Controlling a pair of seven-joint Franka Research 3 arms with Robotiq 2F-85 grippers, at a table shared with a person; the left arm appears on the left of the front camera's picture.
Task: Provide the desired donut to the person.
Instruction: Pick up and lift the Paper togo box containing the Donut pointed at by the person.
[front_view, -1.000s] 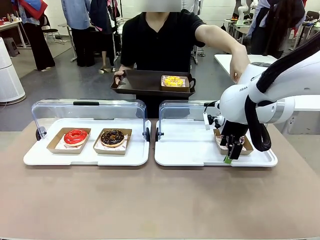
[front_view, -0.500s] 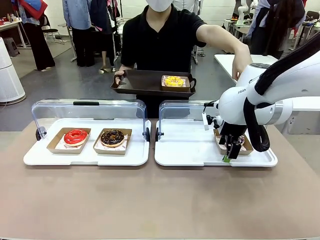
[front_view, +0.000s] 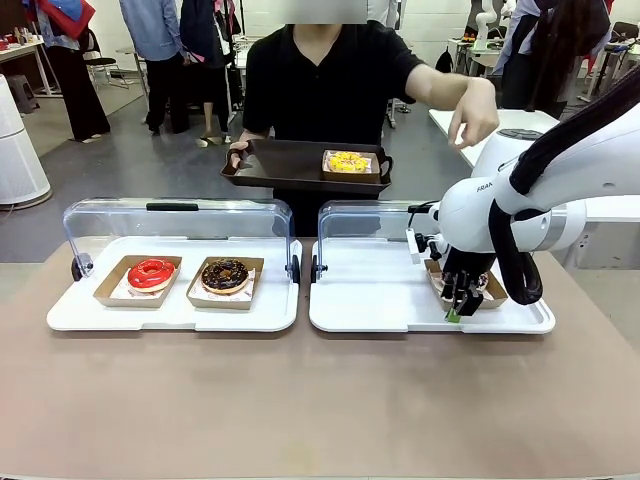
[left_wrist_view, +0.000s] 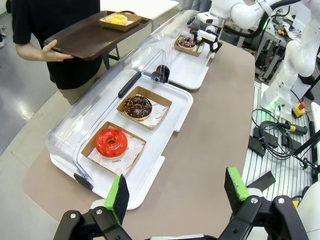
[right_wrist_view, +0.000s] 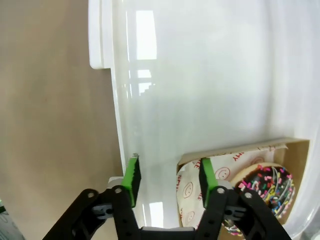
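Everything turns on one wall of the cardboard box (right_wrist_view: 250, 148) that holds the sprinkled donut (right_wrist_view: 265, 187). In the right wrist view that wall passes up between the right gripper (right_wrist_view: 169, 170)'s two green pads and lies squarely across the line on which they close. One pad stands outside the box on the bare white tray (right_wrist_view: 200, 75). The other stands inside the box, over the printed paper and just beside the donut, which lies off to that inner side rather than between the jaws. The jaws stand part-way apart and the wall sits nearer the inner pad; nothing looks pinched yet, so I judge the grip not made. The next move seems to call for a plain squeeze on the wall, keeping the inner pad off the icing. The left gripper (left_wrist_view: 176, 190) hangs well apart from the box, jaws wide and holding nothing, so the right arm is plainly the nearer. Beyond the box the person (front_view: 320, 80) holds a dark tray (front_view: 280, 165) and raises a hand (front_view: 472, 118) above the box's side of the table
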